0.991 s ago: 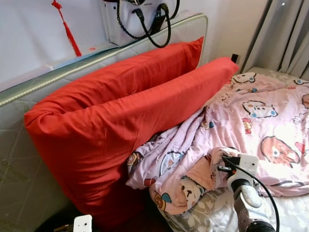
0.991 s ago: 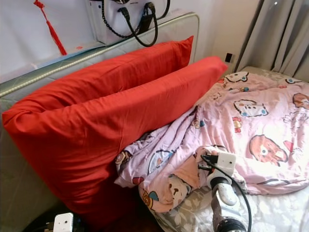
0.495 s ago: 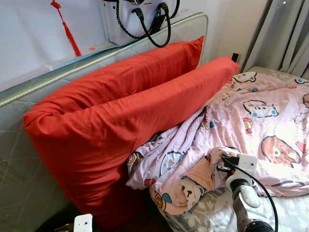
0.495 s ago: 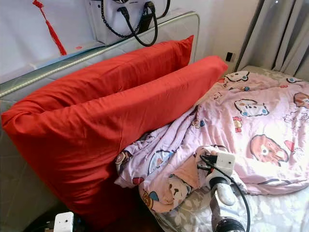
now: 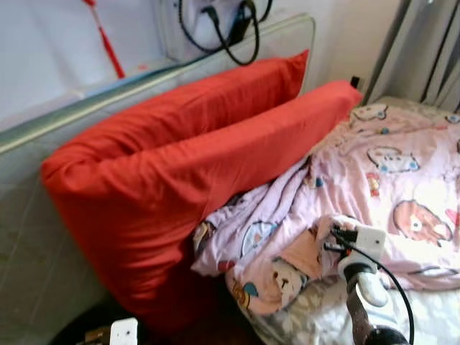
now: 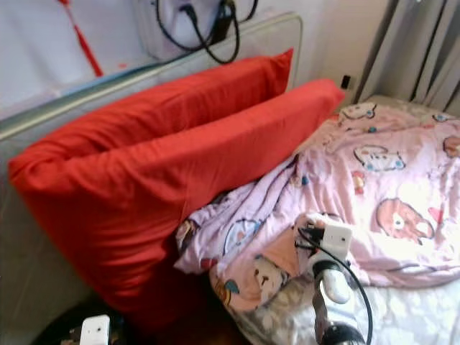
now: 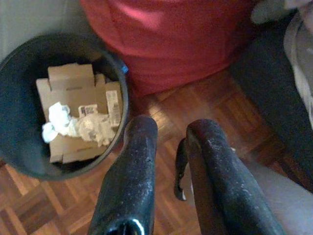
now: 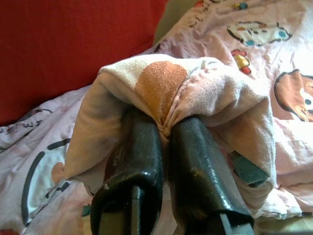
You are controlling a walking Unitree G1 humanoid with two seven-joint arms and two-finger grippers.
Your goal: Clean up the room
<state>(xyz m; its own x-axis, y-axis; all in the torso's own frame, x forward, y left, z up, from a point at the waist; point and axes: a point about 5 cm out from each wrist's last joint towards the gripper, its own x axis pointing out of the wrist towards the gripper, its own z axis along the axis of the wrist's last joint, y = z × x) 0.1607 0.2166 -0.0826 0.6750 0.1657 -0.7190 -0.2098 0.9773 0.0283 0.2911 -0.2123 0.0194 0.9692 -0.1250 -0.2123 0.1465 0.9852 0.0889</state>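
Bed [image 5: 402,316]: grey floral sheet, bare along the near edge; padded headboard [image 5: 43,237] on my left.

Red cushion: one big cushion folded over on itself, standing on the floor against the headboard, long axis running from the near left corner away toward the far right, ends pointing at the curtain [image 5: 424,50].

Pink cartoon-print quilt [image 5: 388,165]: spread over the bed on my right, its near left corner bunched into a heap just under the red cushion. The heap's folds run roughly along the cushion's line; the corner points toward me and the bed edge.

Bin [image 7: 19,98]: dark, round, on the parquet floor [image 7: 161,112] at the foot of the cushion, holding flattened cardboard [image 7: 78,98] and crumpled white paper [image 7: 58,122].

Handbag [image 5: 223,29]: black straps hanging above the headboard; a red tassel [image 5: 108,43] to its left.

Right gripper [image 8: 164,129]: I see its fingers pinched together on a fold of the quilt corner, fabric draped over both tips.

Left gripper [image 7: 168,132]: low beside the bin, above the floor, fingers slightly apart, holding nothing.
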